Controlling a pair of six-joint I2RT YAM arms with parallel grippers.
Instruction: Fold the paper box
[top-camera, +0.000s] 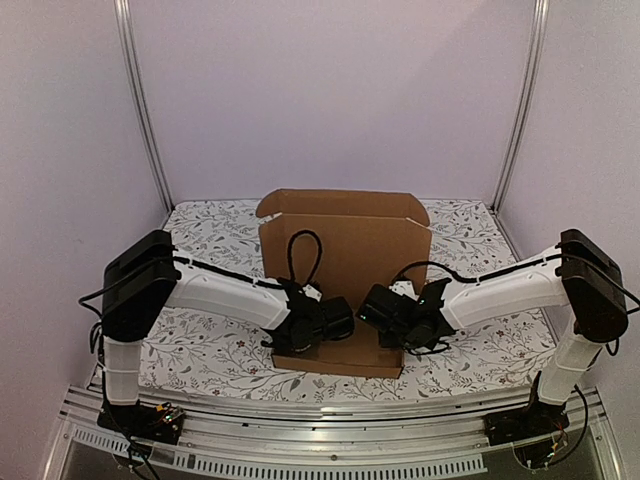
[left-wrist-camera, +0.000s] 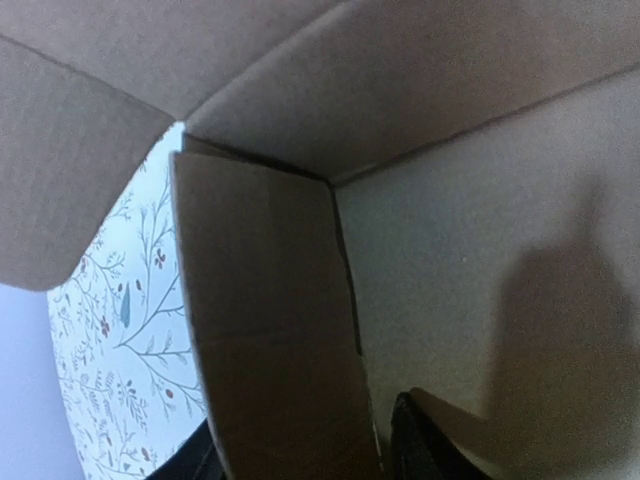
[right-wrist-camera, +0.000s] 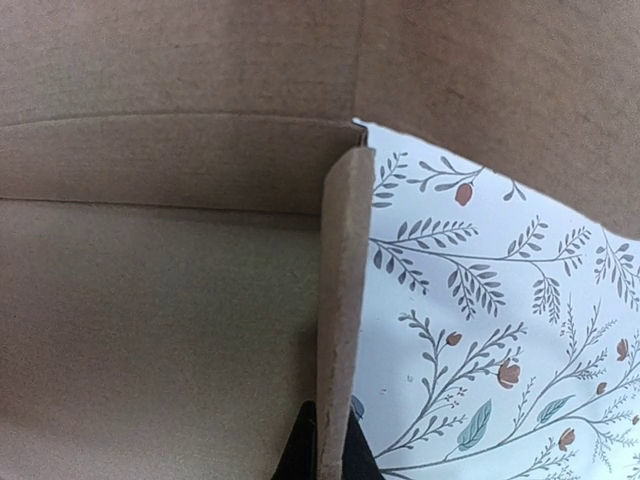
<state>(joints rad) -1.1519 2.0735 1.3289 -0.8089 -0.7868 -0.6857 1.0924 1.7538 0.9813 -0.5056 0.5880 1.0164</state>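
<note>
Mostly cropped right gripper (right-wrist-camera: 328, 446), pinching paper box (right-wrist-camera: 150, 290) flap

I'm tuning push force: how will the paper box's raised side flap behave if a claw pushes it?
The side flap, thin and edge-on, likely swings on its crease rather than bending. The paper box, open and empty, is probably light and may slide on the tablecloth.
</note>
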